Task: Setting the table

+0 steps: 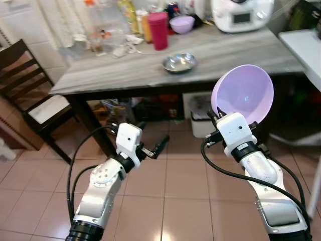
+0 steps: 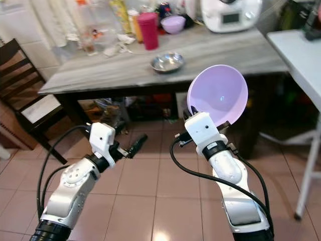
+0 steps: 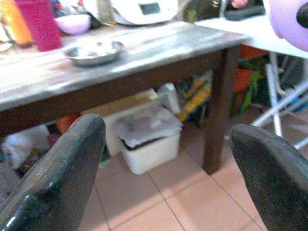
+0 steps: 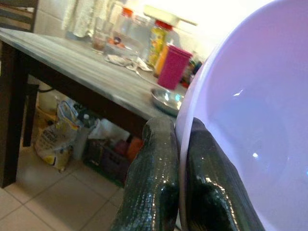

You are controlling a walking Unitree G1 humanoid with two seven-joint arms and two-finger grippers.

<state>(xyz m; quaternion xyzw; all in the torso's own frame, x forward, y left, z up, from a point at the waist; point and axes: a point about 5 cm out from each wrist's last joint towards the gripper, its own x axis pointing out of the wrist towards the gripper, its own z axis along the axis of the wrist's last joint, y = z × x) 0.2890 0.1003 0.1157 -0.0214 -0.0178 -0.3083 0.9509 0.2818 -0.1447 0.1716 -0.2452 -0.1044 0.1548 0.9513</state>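
**Lilac bowl held up before the dining table**

At the far left a dark wooden chair (image 1: 30, 85) stood beside the grey-topped table (image 1: 125, 73). In front of the table's near edge, a little above the tabletop's height, the left gripper (image 1: 150, 146) hung over the tiled floor (image 1: 165, 201), its two black fingers (image 3: 57, 178) spread wide with nothing between them. On the table sat a red tumbler (image 1: 158, 30), a small lilac bowl (image 1: 182, 23) behind it and a shallow steel dish (image 1: 178, 62) nearer the front edge, with a white appliance (image 1: 242, 14) at the back. Under the table a white bin (image 3: 149, 144) rested on the floor. To the right, the right gripper (image 4: 179, 159) was raised in front of the table edge, its fingers pinched on the rim of a large lilac bowl (image 1: 246, 95), which stood tilted on edge in the air, its hollow facing the camera, well short of the tabletop.
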